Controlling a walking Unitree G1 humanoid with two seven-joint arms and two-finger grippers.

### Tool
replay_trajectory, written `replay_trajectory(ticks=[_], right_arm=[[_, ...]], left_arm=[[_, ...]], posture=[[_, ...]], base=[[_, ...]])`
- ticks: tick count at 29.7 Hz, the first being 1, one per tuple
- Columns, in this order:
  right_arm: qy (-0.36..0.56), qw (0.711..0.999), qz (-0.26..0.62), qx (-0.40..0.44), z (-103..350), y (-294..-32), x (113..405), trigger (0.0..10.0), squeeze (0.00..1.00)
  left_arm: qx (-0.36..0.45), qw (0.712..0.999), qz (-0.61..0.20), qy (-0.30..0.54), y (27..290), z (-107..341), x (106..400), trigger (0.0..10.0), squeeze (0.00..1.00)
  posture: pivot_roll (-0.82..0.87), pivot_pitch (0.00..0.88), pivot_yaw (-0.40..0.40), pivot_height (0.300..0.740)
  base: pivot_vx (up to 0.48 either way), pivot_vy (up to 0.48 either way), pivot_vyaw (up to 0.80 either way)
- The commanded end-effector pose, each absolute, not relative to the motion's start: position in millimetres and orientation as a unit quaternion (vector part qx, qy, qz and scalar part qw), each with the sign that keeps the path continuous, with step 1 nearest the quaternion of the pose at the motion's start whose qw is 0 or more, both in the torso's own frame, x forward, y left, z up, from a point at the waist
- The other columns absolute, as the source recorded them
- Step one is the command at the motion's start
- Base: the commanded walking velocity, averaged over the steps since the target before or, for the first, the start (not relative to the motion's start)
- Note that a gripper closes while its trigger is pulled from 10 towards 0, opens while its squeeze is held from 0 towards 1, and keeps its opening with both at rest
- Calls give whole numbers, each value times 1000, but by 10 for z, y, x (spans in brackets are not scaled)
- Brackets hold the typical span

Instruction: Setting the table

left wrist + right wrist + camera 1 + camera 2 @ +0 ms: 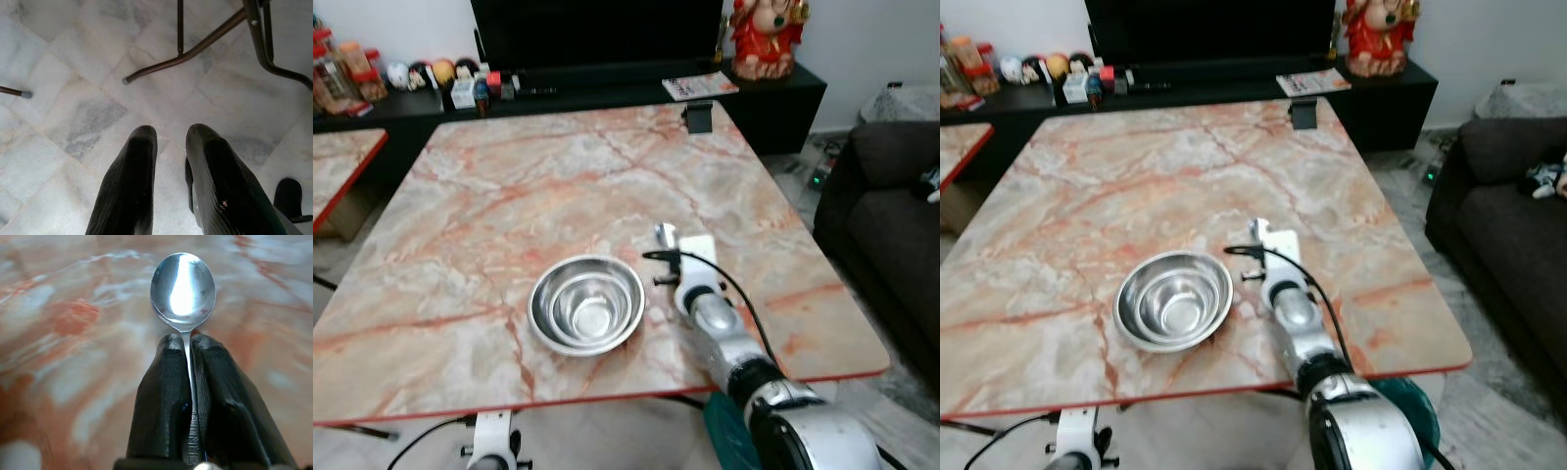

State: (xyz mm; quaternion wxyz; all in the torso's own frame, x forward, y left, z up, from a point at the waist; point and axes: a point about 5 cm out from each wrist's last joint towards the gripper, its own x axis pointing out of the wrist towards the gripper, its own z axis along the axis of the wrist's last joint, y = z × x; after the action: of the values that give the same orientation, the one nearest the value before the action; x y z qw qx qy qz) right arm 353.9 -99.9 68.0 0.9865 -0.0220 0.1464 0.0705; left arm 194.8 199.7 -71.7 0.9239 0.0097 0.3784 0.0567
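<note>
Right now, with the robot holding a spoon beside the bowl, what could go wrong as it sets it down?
1. The right gripper pinches the spoon by its thin handle alone; it may twist or slip on release.
2. The steel bowl sits close to the arm's left; a sideways move could knock it.

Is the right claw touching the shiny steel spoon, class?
Touching. The right wrist view shows the right claw with both black fingers pressed against the shiny steel spoon, its thin handle clamped between them with no gap.
</note>
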Motion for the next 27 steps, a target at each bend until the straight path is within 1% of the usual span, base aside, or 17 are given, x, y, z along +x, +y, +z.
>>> replay_trajectory(ticks=[1, 9, 27], right_arm=[[132, 988, 76, -20, 732, -927, 3551, 10000, 0], [129, 988, 81, -13, 701, -877, 3504, 10000, 0], [161, 983, 88, -21, 544, -933, 3415, 10000, 0]], left_arm=[[12, 922, 61, 383, 2026, -731, 1917, 10000, 0], [13, 922, 61, 383, 2035, -730, 1914, 10000, 0], [18, 921, 54, 386, 2016, -736, 1912, 10000, 0]], posture=[[17, 0, 41, 728], [16, 0, 41, 728], [15, 0, 36, 728]], base=[[0, 0, 0], [0, 0, 0], [0, 0, 0]])
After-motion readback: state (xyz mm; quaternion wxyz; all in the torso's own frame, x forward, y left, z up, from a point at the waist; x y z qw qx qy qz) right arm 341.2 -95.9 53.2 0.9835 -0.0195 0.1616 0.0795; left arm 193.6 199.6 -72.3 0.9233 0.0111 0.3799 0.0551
